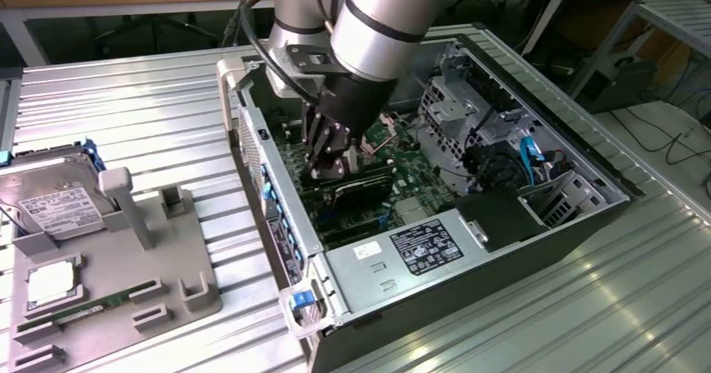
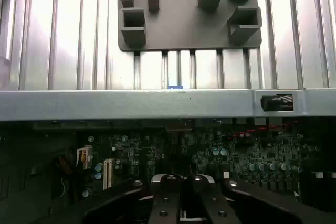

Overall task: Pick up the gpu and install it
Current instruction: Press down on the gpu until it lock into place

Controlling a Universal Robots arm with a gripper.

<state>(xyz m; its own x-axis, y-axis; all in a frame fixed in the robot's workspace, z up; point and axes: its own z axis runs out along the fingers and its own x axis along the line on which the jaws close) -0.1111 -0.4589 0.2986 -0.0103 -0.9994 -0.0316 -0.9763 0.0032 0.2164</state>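
From my seat I see the arm reaching down into the open computer case (image 1: 367, 248), which lies on its side on the ribbed metal worktop (image 1: 133, 106). The pincer (image 1: 331, 166) is low over the green motherboard (image 1: 417, 173), and the gpu (image 1: 361, 191) sits right beneath its tip as a dark card standing on edge on the board; I cannot make out whether it is seated in a slot, because the pincer covers its near end. In the wrist view the pincer (image 2: 188, 203) fingers (image 2: 167, 195) stand close together, cut off by the picture's edge, so I cannot tell if they pinch the card or merely rest shut above it. Past the case wall (image 2: 131, 103) that view shows the grey holder tray (image 2: 178, 24) on the worktop. In the exterior view the tray (image 1: 166, 273) lies to the exterior view's left of the case, with a silver hard drive (image 1: 50, 202) standing at its far end, a narrow green RAM stick (image 1: 95, 306) lying in a groove, and a square chip (image 1: 50, 281) whose markings are too small to read.
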